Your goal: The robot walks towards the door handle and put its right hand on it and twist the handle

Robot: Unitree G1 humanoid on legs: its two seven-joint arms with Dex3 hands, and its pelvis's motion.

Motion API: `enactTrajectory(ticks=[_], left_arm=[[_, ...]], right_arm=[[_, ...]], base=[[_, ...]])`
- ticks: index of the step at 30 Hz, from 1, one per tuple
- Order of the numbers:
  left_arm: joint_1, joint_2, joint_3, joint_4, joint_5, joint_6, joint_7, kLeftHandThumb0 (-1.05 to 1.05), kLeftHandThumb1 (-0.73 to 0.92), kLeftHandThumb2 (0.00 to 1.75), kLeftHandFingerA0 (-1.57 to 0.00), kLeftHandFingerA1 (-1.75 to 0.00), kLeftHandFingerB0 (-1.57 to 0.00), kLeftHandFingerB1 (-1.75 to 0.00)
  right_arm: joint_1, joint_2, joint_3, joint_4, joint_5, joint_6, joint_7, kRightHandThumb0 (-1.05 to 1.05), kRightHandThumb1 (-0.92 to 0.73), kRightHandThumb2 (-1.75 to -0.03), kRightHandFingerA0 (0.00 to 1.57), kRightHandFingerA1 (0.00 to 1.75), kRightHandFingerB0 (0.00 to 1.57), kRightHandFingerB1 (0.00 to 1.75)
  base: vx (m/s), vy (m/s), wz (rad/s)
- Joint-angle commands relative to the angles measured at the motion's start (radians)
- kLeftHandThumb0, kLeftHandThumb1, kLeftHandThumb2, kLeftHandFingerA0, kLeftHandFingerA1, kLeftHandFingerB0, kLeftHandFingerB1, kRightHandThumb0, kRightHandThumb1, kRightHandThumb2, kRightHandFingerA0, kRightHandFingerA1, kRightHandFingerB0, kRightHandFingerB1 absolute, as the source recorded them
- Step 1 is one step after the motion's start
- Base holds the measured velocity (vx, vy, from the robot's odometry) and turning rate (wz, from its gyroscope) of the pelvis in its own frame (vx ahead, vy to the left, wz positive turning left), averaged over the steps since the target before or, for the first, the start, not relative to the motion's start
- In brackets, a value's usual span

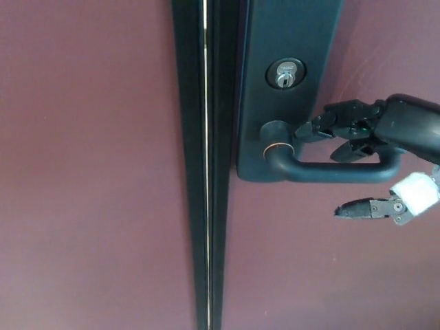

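Note:
A dark lever door handle juts rightward from a black backplate on the maroon door. A silver keyhole sits above the lever's hub. My right hand reaches in from the right edge. Its two upper fingers lie above and behind the lever, pointing at the hub. Its thumb hangs below the lever, apart from it. The fingers are spread around the lever and not closed on it. My left hand does not show.
A black vertical seam with a thin bright slit runs down between the two maroon door leaves, just left of the backplate.

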Motion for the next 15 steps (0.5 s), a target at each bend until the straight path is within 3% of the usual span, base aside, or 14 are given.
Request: enactTrajectory(ticks=[1,3,4,8,9,15], left_arm=[[0.006,0.006,0.0,0.003,0.007,0.003,-0.007,-0.43,0.46,0.76,-0.57,-0.56,-0.45,-0.51],[0.003,0.007,-0.002,0.001,0.009,0.003,-0.007,-0.43,0.46,0.76,-0.57,-0.56,-0.45,-0.51],[0.003,0.007,0.0,0.0,0.007,0.003,-0.008,-0.36,0.55,0.56,-0.63,-0.46,-0.51,-0.4],[0.004,0.008,0.001,0.0,0.006,0.002,-0.009,-0.36,0.55,0.56,-0.63,-0.46,-0.51,-0.4],[0.004,0.007,0.001,0.0,0.005,0.002,-0.01,-0.43,0.46,0.76,-0.57,-0.56,-0.45,-0.51],[0.004,0.007,-0.001,-0.001,0.006,0.003,-0.016,-0.43,0.46,0.76,-0.57,-0.56,-0.45,-0.51]], right_arm=[[-0.004,-0.015,0.081,0.037,-0.041,0.016,0.061,-0.48,-0.54,-0.56,0.41,0.41,0.34,0.34],[-0.022,-0.024,0.112,0.036,-0.074,0.014,0.064,-0.49,-0.54,-0.56,0.42,0.41,0.35,0.34],[-0.033,-0.032,0.139,0.033,-0.101,0.011,0.065,-0.53,-0.54,-0.57,0.41,0.4,0.34,0.34],[-0.045,-0.033,0.159,0.033,-0.119,0.016,0.066,-0.53,-0.54,-0.57,0.41,0.4,0.34,0.34],[-0.056,-0.034,0.178,0.029,-0.135,0.014,0.071,-0.52,-0.54,-0.56,0.42,0.4,0.35,0.34],[-0.091,-0.033,0.257,0.018,-0.211,0.011,0.105,-0.55,-0.54,-0.56,0.41,0.39,0.34,0.34]], base=[[0.0,0.0,0.0],[0.0,0.0,0.0],[0.0,0.0,0.0],[0.0,0.0,0.0],[0.0,0.0,0.0],[0.0,0.0,0.0]])
